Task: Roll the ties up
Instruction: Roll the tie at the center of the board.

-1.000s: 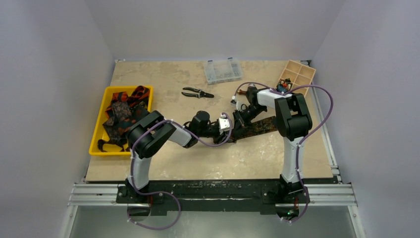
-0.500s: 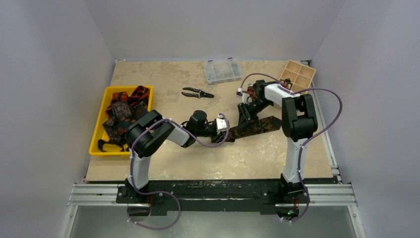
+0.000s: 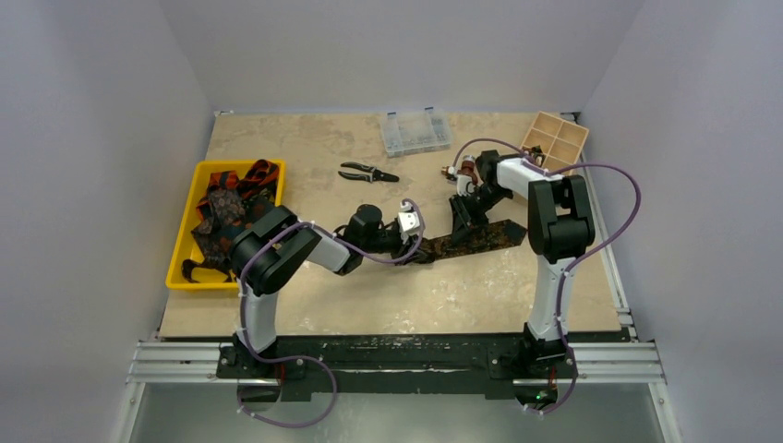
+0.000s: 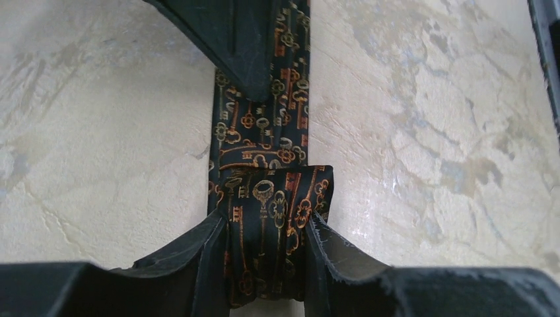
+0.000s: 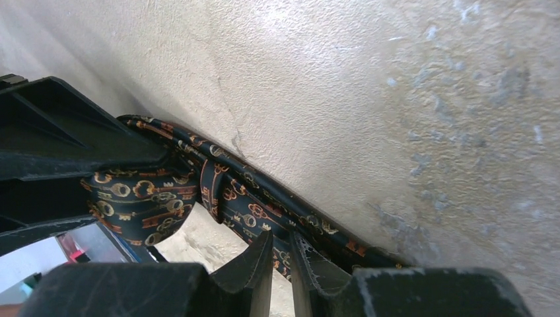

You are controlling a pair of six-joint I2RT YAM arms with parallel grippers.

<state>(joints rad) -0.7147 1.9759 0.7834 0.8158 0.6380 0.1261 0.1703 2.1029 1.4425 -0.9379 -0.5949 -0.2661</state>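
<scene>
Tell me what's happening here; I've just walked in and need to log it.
Both arms are working on one dark key-patterned cloth necktie stretched on the beige stone-look table. The left tool clamps the tie's rolled-up end between its fingers. The right tool, jaws nearly together, bears on the flat strip just beyond the roll. More patterned ties lie heaped in the yellow plastic tray.

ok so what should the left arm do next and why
Probably roll the left gripper one more turn toward the right gripper, wrapping in more cloth. It is shut on a thick roll, with most of the tie already wound in, at the end of the tie. The rest of the tie lies flat on the table, with the right gripper down on it just beyond the roll.
</scene>
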